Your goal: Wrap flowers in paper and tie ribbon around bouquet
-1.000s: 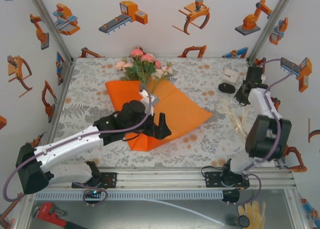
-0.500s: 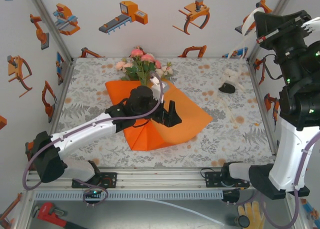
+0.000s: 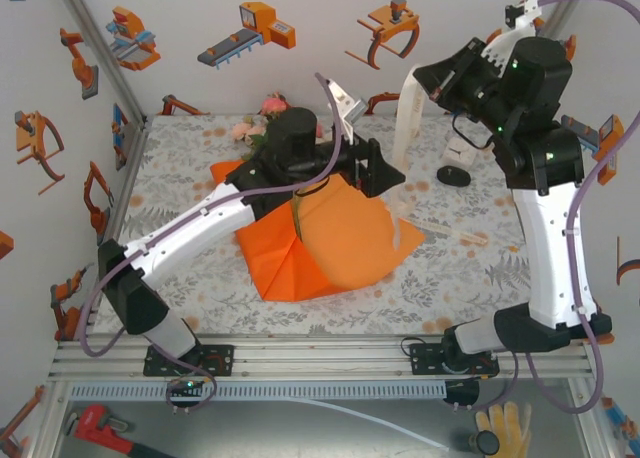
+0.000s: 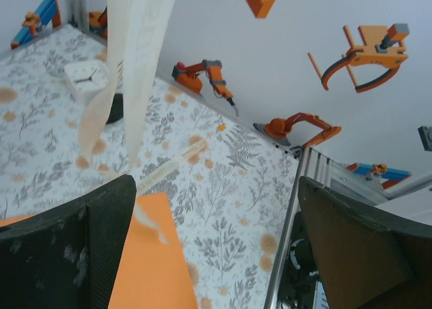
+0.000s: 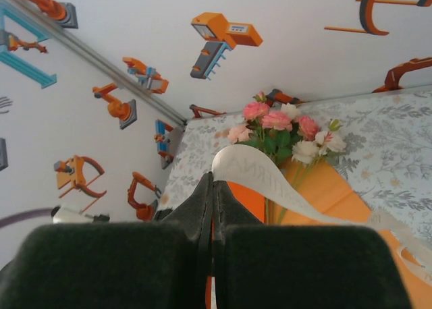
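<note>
The orange paper (image 3: 330,243) lies folded mid-table, its edge also in the left wrist view (image 4: 152,255). The flowers (image 5: 283,130) lie at its far end, stems on the paper; from above, pink blooms (image 3: 272,105) peek out behind the left arm. My right gripper (image 3: 435,83) (image 5: 212,177) is raised high at the back right, shut on the cream ribbon (image 3: 403,143) (image 5: 290,184), which hangs down onto the paper. My left gripper (image 3: 378,173) (image 4: 216,248) hovers open over the paper's far right part, just left of the hanging ribbon (image 4: 138,46), with nothing between its fingers.
A small white box (image 3: 460,148) and a black disc (image 3: 453,175) sit at the back right of the floral cloth. Walls close in the table on three sides; a metal rail (image 3: 320,356) runs along the front edge.
The right arm rose and swung left, lifting the ribbon off the table so it now hangs. The left arm moved back and right over the paper, and its jaws widened slightly.
</note>
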